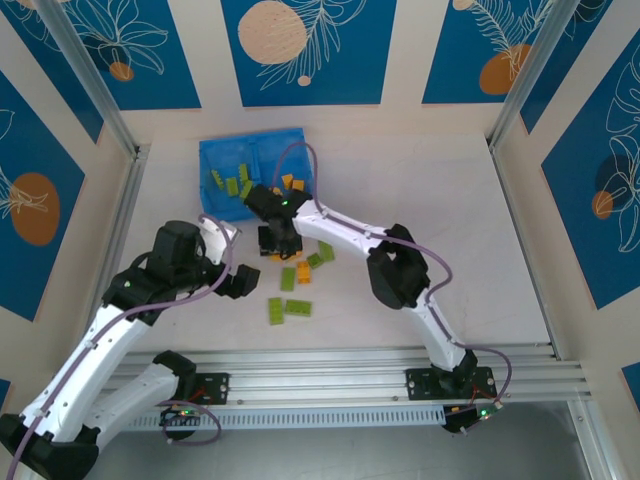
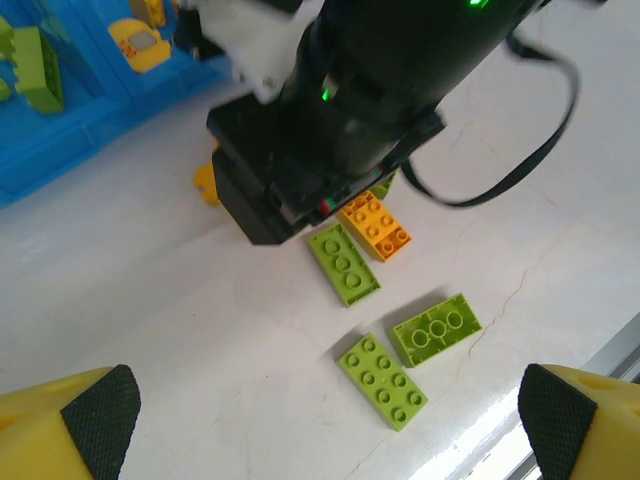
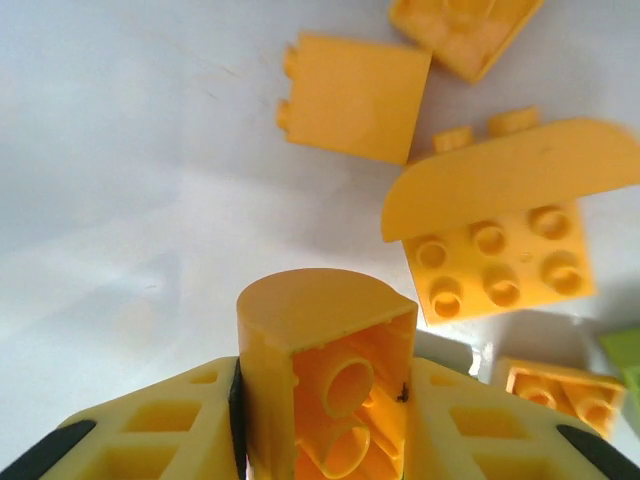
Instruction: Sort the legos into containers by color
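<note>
My right jaws are clenched on a rounded orange-yellow lego (image 3: 325, 340). In the right wrist view my two yellow fingers (image 3: 150, 425) press its sides, and its hollow underside faces the camera. Whether it rests on the white worktop or hangs just above it, I cannot tell. Just beyond it lie more orange-yellow legos: a plain-faced square one (image 3: 355, 95), a studded one (image 3: 500, 265) with a curved piece (image 3: 500, 180) leaning over it, another at the top edge (image 3: 460, 25), and one low on the right (image 3: 560, 395).

From above, my right arm (image 1: 400, 270) reaches across to the middle of the worktop, and its wrist (image 1: 278, 225) sits just in front of the blue tray (image 1: 215, 150). The tray's left compartment holds lime green legos (image 1: 232, 186). Its right compartment holds orange-yellow ones (image 1: 292, 182). Loose legos lie near that wrist, on the side toward my bases: a pair of green legos (image 1: 297, 307), and closer in, a green lego (image 1: 288, 278) just beside an orange lego (image 1: 303, 272).

My left jaws are released, spread wide with nothing between them. Their black pads (image 2: 95, 420) sit in the lower corners of the left wrist view. Below them on the worktop lie three lime green bricks (image 2: 382, 382) and one orange brick (image 2: 375, 225), the last partly under my right arm's black wrist.
</note>
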{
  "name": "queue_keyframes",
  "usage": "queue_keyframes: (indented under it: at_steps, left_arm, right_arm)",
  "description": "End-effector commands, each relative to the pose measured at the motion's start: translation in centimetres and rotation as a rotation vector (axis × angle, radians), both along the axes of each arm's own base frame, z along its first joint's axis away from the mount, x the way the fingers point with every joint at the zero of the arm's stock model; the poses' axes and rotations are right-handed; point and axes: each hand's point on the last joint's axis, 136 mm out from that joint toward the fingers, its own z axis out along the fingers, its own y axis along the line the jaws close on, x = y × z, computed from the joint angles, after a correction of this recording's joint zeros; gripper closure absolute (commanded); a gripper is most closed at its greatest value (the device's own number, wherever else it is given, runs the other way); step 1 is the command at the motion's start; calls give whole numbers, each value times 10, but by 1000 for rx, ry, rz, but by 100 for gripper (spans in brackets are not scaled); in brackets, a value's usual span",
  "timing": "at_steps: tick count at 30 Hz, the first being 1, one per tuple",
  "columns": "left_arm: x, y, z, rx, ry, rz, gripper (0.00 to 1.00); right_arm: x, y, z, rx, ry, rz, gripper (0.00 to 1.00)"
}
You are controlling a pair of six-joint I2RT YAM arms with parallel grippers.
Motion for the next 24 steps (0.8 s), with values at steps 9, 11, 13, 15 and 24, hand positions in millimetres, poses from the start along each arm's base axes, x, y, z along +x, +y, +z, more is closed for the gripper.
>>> queue_keyframes:
  at_steps: [9, 11, 13, 15, 24]
  left_arm:
    - [8, -2, 19, -73, -75, 46, 0]
    - [7, -2, 20, -75, -73, 48, 0]
    - [6, 0, 21, -74, -70, 53, 0]
    - [5, 1, 22, -76, -70, 59, 0]
    - [2, 4, 21, -84, -57, 85, 0]
  right_arm:
    - [125, -33, 76, -73, -460, 8, 62]
    - [147, -29, 68, -82, -487, 20, 61]
    - [168, -26, 62, -82, -512, 24, 61]
    - [187, -23, 54, -64, -526, 28, 61]
    - [218, -7, 74, 55, -629, 66, 42]
